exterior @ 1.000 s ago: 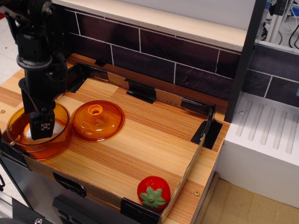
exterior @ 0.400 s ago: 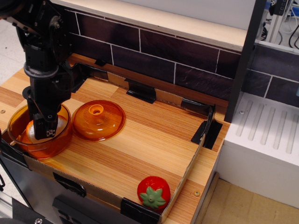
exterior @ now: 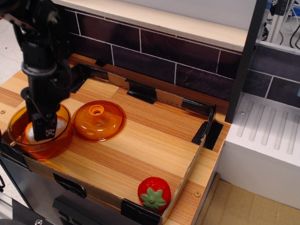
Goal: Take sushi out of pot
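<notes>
The gripper [exterior: 43, 132] remains inside the pot [exterior: 18, 123]; the sushi [exterior: 32, 132] lies directly beneath, grip state unclear.

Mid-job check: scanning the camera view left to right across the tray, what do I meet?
Pot with the tool reaching into it → orange lid → strawberry → white ridged block.

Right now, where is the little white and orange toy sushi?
At the far left, the white toy sushi sits inside the translucent orange pot, beside the domed orange lid.

Hand [exterior: 43, 132] inside pot [exterior: 18, 123] over sushi [exterior: 31, 133]
</notes>
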